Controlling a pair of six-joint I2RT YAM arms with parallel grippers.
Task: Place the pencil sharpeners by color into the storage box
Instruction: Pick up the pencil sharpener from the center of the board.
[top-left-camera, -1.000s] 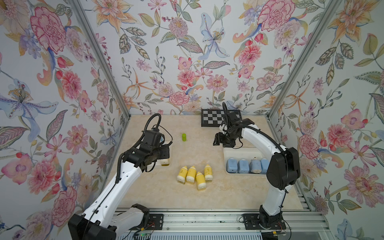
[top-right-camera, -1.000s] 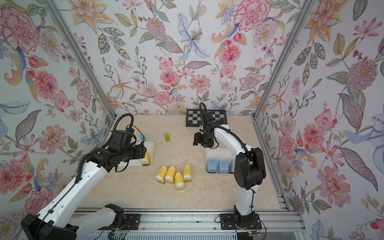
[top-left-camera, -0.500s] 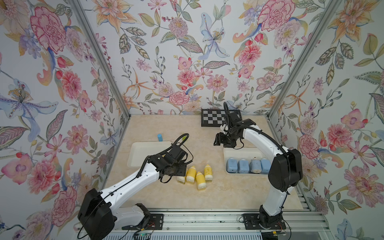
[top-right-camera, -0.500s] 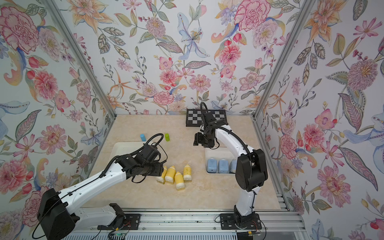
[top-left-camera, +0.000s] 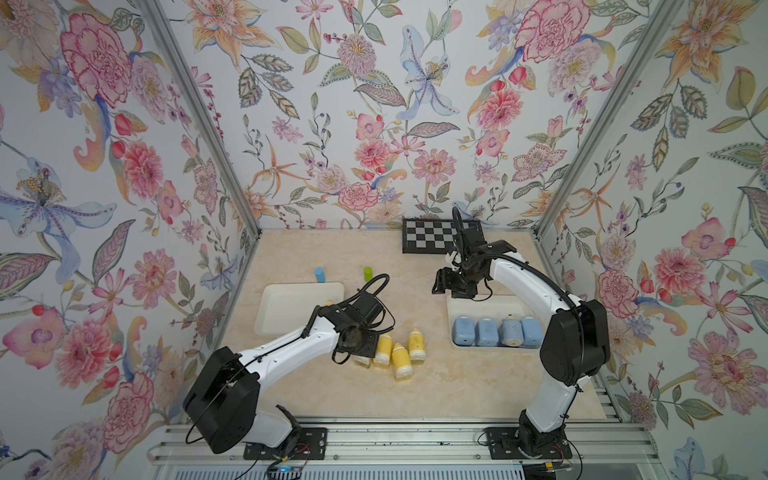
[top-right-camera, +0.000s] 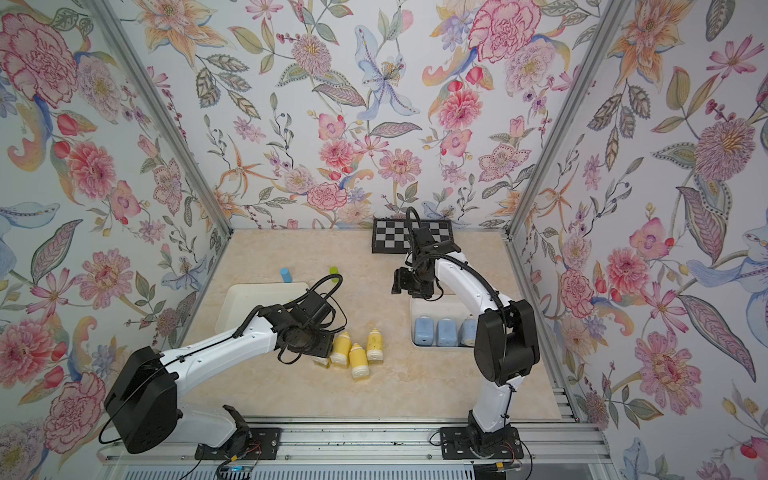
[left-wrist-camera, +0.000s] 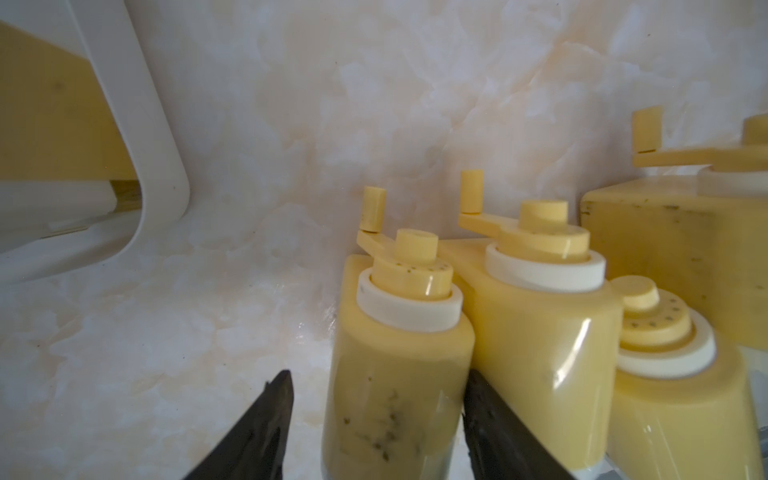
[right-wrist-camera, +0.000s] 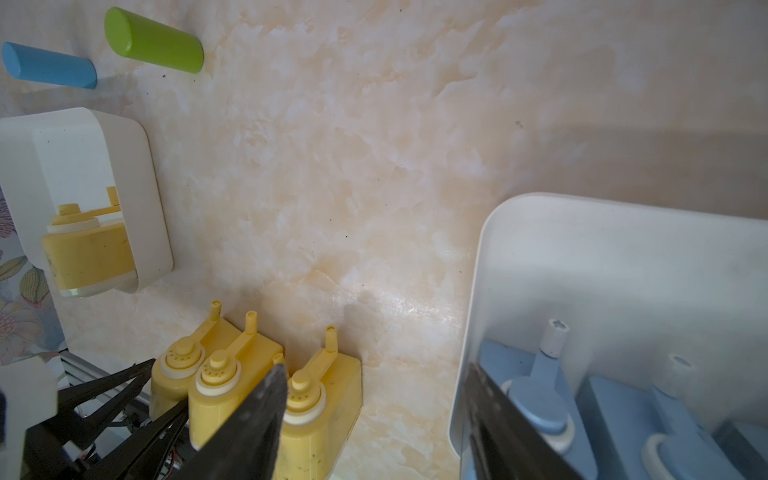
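Yellow plastic, five pieces. Four yellow sharpeners (top-left-camera: 384, 348) lie packed side by side on the table (top-left-camera: 415, 395), mid-front, crank ends toward the back wall. The third from the left sits slightly nearer the front edge than its neighbours.

End sharpener (left-wrist-camera: 395, 332): leftmost of the four, resting on the table between the fingers of the left gripper (left-wrist-camera: 378, 374). The jaws are released and straddle it. One finger (left-wrist-camera: 494, 424) lies against the side where the next sharpener presses, and the other stands off with bare table showing in the gap. In both top views the gripper's body covers most of this piece.

Fifth sharpener (right-wrist-camera: 89, 253): yellow, lying flat inside the left tray (top-left-camera: 291, 307), at the tray's near right corner.

Blue plastic, four pieces. The blue sharpeners (top-left-camera: 463, 332) lie in a row across the front of the right tray (top-left-camera: 490, 305), with narrow gaps between some of them. The rear part of that tray is bare.

Right gripper (right-wrist-camera: 376, 368): fingers spread, nothing between them. It hangs over the table just beside the right tray's rear left corner, clear of the blue row.

Sundries: a blue cylinder (top-left-camera: 319, 274) and a green cylinder (top-left-camera: 368, 273) stand upright behind the left tray, apart from each other. A checkerboard (top-left-camera: 432, 241) lies flat against the back wall, behind the right arm. Floral wallpaper covers the three walls.
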